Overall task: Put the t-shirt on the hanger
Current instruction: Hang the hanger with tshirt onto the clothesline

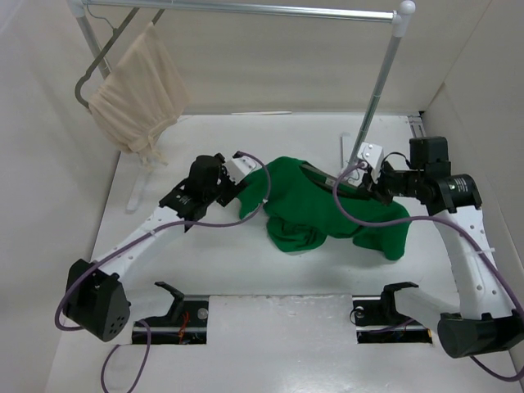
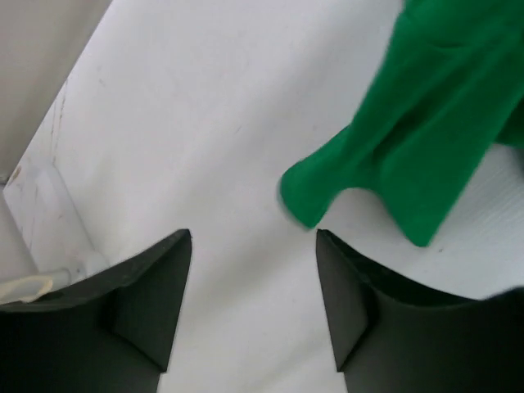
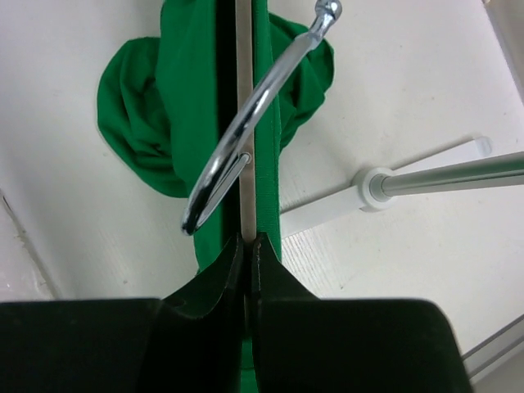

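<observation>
Gripping the hanger (image 3: 244,49) by its thin bar, the right end effector (image 3: 247,242) is pinched tight just below the metal hook (image 3: 270,90). The green t-shirt (image 1: 327,217) lies crumpled mid-way across the table (image 1: 205,270), its right part draped over the hanger. The left end effector (image 2: 253,236) stands parted and empty, with a sleeve end just beyond its tips. A beige garment (image 1: 131,94) hangs at the far left of the rack (image 1: 246,10).

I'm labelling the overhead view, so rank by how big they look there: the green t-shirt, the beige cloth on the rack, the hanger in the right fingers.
1. green t-shirt, clearly largest.
2. beige cloth, somewhat smaller.
3. hanger, smallest: only a thin strip shows, the rest under the shirt.
</observation>
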Robot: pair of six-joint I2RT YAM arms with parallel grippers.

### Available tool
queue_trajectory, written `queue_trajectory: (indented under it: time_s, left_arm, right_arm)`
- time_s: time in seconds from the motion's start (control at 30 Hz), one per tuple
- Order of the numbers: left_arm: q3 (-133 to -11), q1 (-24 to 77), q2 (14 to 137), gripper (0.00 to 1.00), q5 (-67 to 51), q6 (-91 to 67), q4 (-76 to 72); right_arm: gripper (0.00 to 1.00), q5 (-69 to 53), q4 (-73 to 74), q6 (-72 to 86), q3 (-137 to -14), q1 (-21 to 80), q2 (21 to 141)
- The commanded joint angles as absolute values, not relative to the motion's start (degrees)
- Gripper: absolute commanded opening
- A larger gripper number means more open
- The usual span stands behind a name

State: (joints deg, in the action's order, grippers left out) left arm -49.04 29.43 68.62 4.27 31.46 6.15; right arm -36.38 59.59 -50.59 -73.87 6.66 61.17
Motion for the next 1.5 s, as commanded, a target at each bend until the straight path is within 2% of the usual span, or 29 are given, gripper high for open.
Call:
queue_trajectory:
  time_s: [0.0,0.07,0.1,0.13,0.17,0.43,0.47,0.63,1.0,1.27,1.47]
  left_arm:
    - [-54.66,29.62,65.58,0.60,-2.36,33.83,7.03]
    - [-55.46,30.15,64.08,0.78,-6.04,34.54,7.03]
    - [-55.46,30.15,63.29,0.84,-6.93,34.54,6.34]
    - [-55.98,30.15,61.80,0.98,-7.73,34.54,5.28]
    - [-55.99,30.15,61.09,1.00,-8.95,33.76,4.75]
    - [-55.37,31.20,59.24,1.00,-10.72,29.18,1.93]
    - [-54.15,31.20,58.72,1.00,-10.72,28.66,1.93]
    - [-51.86,32.43,56.60,1.00,-10.11,28.65,1.93]
    - [-49.66,32.96,54.93,1.00,-9.05,29.18,0.88]
    - [-47.73,32.96,54.40,1.00,-7.91,29.18,0.26]
    - [-47.20,32.96,53.88,1.00,-7.91,29.18,-0.26]
  right_arm:
    - [0.00,-38.41,56.52,-47.21,-79.35,6.59,61.16]
    - [0.00,-36.93,56.51,-45.36,-81.20,7.20,62.05]
    - [0.00,-36.22,56.51,-44.31,-82.43,7.21,62.92]
    - [0.00,-35.43,56.51,-42.21,-85.75,7.73,64.06]
    - [0.00,-34.55,56.51,-41.14,-87.96,8.26,64.68]
    - [0.00,-19.09,59.06,-33.40,-119.76,8.79,79.00]
    - [0.00,-18.46,59.06,-32.09,-125.62,8.79,82.49]
    - [0.00,-17.75,54.77,-28.13,-138.94,8.79,91.40]
    - [0.00,-12.84,34.56,-18.11,-137.29,9.32,95.01]
    - [0.00,-11.07,31.47,-18.11,-134.13,12.56,93.25]
    - [0.00,-9.76,30.41,-16.97,-136.40,12.05,95.79]
